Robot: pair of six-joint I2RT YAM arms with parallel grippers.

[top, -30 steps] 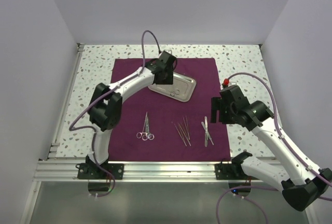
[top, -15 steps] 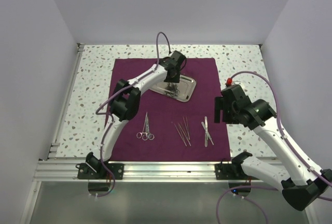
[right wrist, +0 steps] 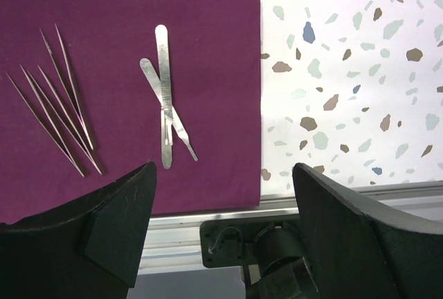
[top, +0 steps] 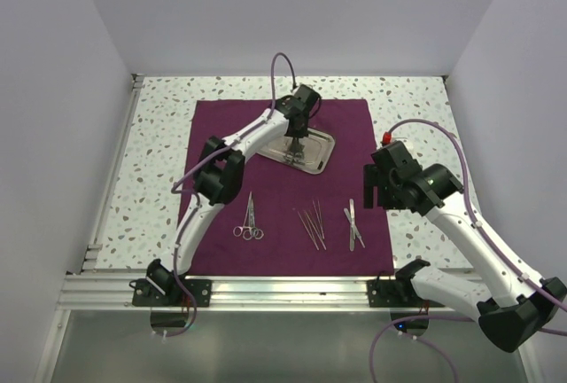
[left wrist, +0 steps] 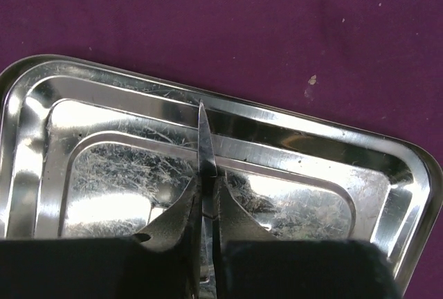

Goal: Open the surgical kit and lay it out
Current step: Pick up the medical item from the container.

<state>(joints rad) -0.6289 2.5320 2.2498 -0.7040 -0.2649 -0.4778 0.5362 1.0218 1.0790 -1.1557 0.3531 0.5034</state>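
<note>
From above, the left gripper (top: pixel 295 135) reaches into the steel tray (top: pixel 321 156) on the purple cloth (top: pixel 266 190). In the left wrist view it is clamped on a thin pointed instrument (left wrist: pixel 204 140) whose tip juts ahead over the tray floor. In the right wrist view the right gripper (right wrist: pixel 221 189) is spread wide, with two crossed flat instruments (right wrist: pixel 165 98) and probes (right wrist: pixel 59 105) ahead of it.

Your left arm (top: pixel 251 136) reaches far forward with the wrist tipped down, and the left gripper (left wrist: pixel 205 198) has its fingers (left wrist: pixel 181 209) pinched together on a thin pointed instrument (left wrist: pixel 204 140). Your right arm (top: pixel 469 230) is bent at the elbow, and the right gripper (right wrist: pixel 223 171) hangs with its fingers spread wide.
</note>
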